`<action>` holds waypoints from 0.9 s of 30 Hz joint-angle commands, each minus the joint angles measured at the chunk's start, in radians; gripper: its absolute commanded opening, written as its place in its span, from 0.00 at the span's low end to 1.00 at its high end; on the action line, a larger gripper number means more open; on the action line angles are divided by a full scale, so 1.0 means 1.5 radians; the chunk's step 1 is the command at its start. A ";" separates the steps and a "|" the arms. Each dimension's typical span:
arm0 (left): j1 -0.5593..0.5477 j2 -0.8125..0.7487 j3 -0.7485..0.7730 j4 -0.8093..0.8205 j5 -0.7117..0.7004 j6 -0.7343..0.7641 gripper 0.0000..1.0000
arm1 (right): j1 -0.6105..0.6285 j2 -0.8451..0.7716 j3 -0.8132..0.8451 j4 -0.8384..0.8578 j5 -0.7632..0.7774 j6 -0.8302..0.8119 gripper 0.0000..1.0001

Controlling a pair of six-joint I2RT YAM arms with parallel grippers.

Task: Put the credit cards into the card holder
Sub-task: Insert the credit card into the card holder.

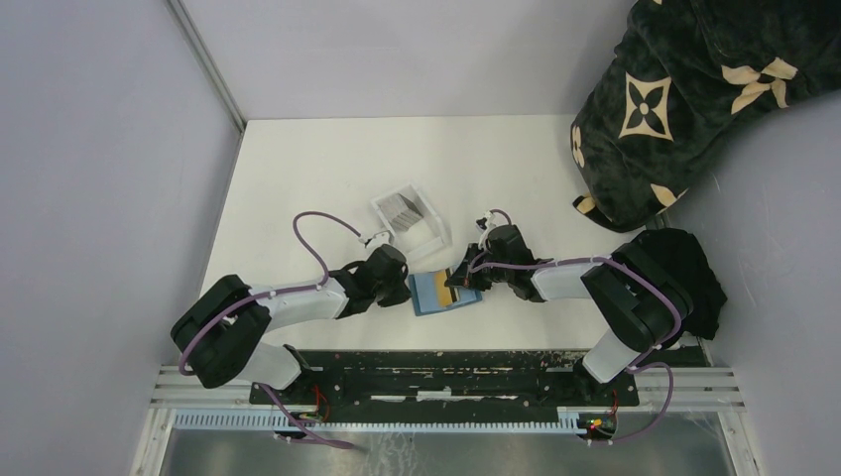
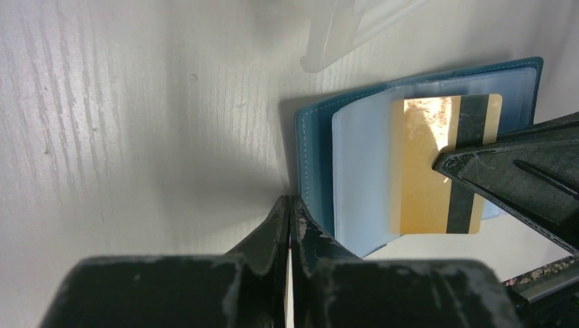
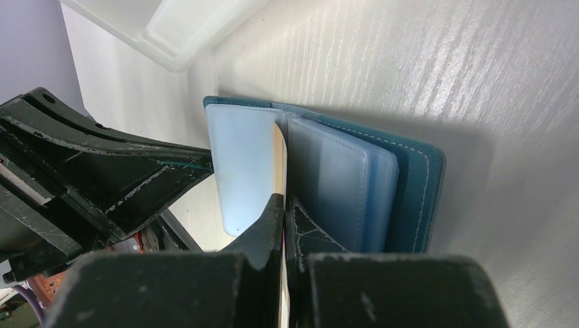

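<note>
The teal card holder (image 1: 426, 299) lies open on the table between my grippers, its clear inner sleeves fanned up. My right gripper (image 1: 462, 281) is shut on the gold-yellow credit card (image 2: 427, 178). The card stands edge-on in the right wrist view (image 3: 280, 147) and sits partly slid between two sleeves of the holder (image 3: 416, 178). My left gripper (image 2: 290, 201) is shut, with its tips at the left edge of the holder (image 2: 314, 157). I cannot tell if it pinches the cover. Several greyish cards (image 1: 404, 209) lie in a clear tray.
The clear plastic tray (image 1: 436, 236) stands just behind the holder, and its corner shows in both wrist views (image 2: 328, 41) (image 3: 184, 34). A black patterned cloth heap (image 1: 674, 89) fills the far right corner. A black cloth (image 1: 699, 283) lies by the right arm.
</note>
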 commanded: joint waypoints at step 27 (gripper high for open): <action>-0.028 0.019 -0.001 0.014 0.013 -0.017 0.05 | 0.051 -0.030 0.004 -0.118 0.157 -0.003 0.01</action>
